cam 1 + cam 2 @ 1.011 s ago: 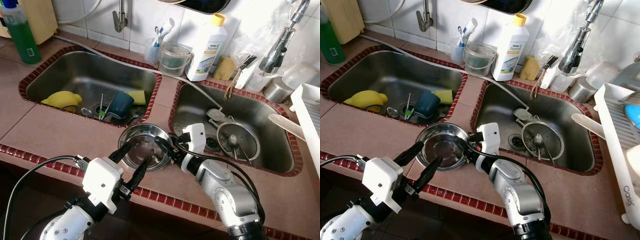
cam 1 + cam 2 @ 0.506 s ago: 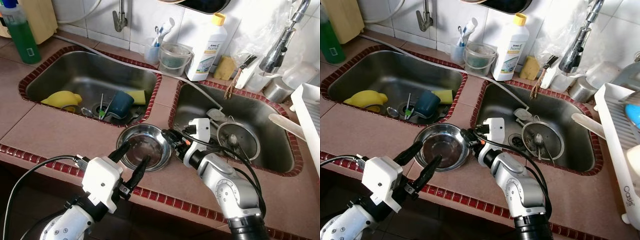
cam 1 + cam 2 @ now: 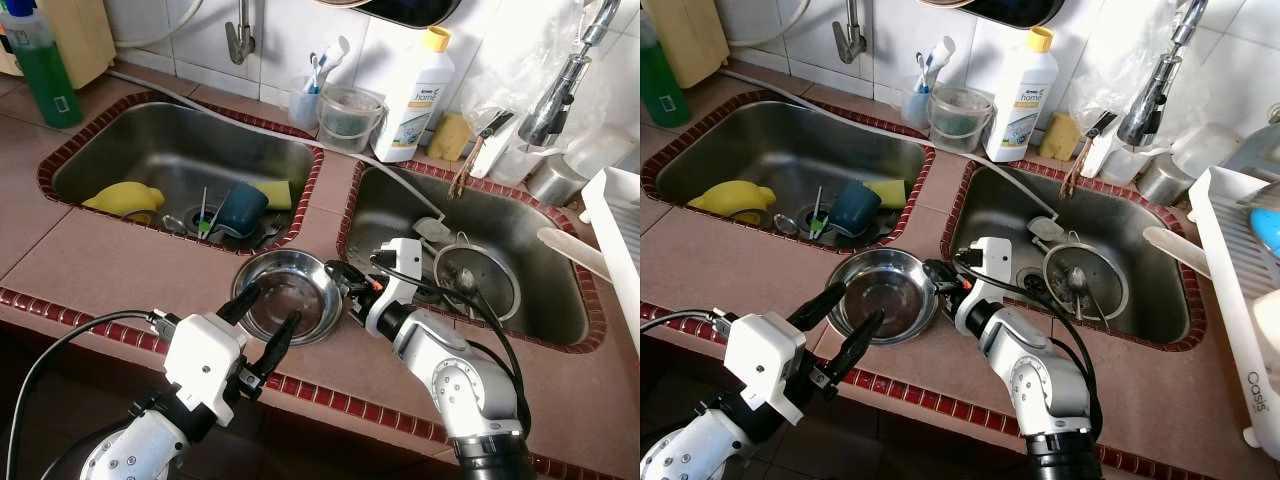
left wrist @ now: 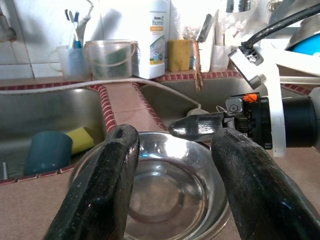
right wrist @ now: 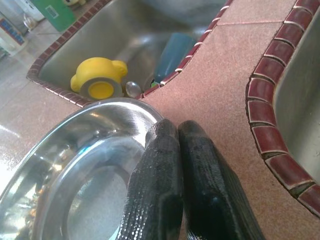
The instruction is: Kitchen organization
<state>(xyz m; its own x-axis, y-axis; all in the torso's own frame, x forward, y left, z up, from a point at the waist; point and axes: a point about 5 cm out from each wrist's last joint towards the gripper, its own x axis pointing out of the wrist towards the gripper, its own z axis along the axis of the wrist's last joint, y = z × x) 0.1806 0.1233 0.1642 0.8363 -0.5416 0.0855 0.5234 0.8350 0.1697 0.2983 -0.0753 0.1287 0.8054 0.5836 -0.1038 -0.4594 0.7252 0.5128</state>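
Between two sinks (image 3: 180, 150), tiled counter (image 3: 110, 265) with steel bowl (image 3: 288, 296).

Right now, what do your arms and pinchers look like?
My arms are shiny silver with black joints and loose black cables. The left gripper has a white boxy wrist and two long black fingers. The right gripper has a white block and a small orange mark.

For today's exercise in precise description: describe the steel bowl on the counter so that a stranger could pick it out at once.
Find the two steel sinks set in the brown tiled counter. On the counter's front strip, below the gap between them, sits the steel bowl, with the right gripper just beside its rim. It alone is a shiny, round, empty metal dish that lies outside the sinks.
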